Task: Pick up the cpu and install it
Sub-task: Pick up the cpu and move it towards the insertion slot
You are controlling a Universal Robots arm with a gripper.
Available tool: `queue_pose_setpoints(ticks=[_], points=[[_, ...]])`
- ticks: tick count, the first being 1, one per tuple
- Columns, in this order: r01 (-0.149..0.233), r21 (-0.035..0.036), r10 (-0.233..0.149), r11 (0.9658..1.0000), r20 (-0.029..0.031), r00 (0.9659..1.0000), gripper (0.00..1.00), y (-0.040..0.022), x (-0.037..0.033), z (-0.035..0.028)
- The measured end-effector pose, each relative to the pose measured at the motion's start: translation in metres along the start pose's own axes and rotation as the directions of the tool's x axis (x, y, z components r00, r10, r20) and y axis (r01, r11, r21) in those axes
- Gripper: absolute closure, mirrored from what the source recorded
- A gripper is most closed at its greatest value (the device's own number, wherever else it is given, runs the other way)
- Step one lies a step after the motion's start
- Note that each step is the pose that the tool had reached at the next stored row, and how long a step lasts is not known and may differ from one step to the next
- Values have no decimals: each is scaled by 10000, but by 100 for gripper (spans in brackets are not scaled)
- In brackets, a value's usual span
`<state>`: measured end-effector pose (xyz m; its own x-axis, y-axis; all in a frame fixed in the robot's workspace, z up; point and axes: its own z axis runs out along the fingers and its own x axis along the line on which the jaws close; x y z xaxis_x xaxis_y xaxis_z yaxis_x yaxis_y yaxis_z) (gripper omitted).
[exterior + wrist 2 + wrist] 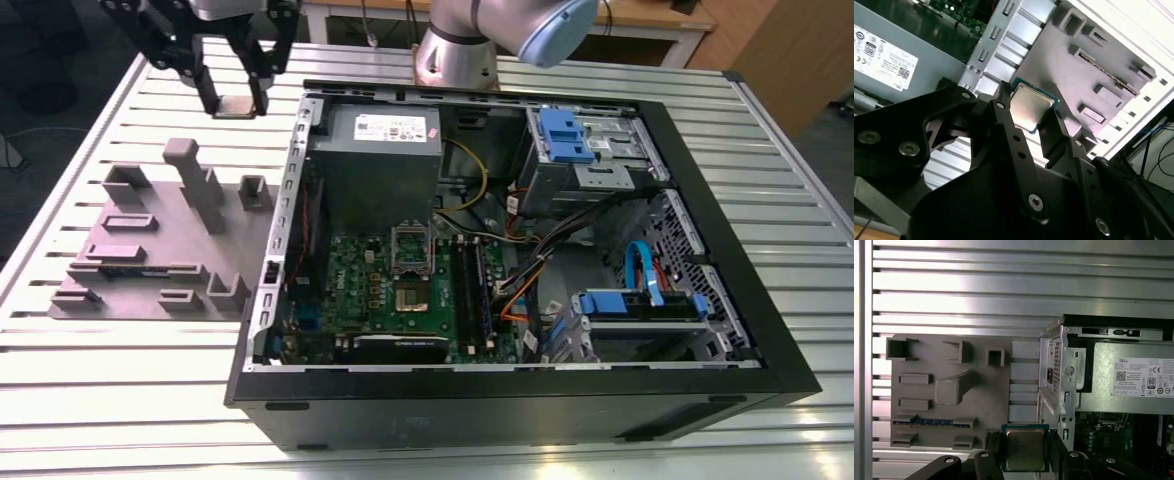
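The slatted silver metal table (120,380) carries an open black computer case (534,425) and, on the exterior view's left of it, a grey moulded parts holder (147,250) with raised blocks and pockets. Inside the case lie a grey power supply box (380,160) and a green motherboard (360,290). The black two-fingered gripper (238,100) hangs above the table beyond the holder, near the case's corner, pinching the small flat square cpu (1025,449) by two opposite edges, its silvery top facing the wrist cameras. The chip looks light and stiff, its metal top smooth, and its underside is probably delicate, so the edge hold seems right. That underside is hidden, the fingers cover part of the rim, but I can see that the board's socket is open.
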<state>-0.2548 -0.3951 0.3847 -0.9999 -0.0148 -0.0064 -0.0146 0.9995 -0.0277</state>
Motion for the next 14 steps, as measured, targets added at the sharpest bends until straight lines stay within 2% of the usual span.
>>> queue_pose_setpoints(ticks=[2, 11, 14], points=[[-2, 0, 2, 10000, 0, 10000, 53, -3, -66, 3], [-26, 0, 26, 10000, 0, 10000, 53, -152, -88, 29], [-26, 0, 26, 10000, 0, 10000, 53, -159, -190, 36]])
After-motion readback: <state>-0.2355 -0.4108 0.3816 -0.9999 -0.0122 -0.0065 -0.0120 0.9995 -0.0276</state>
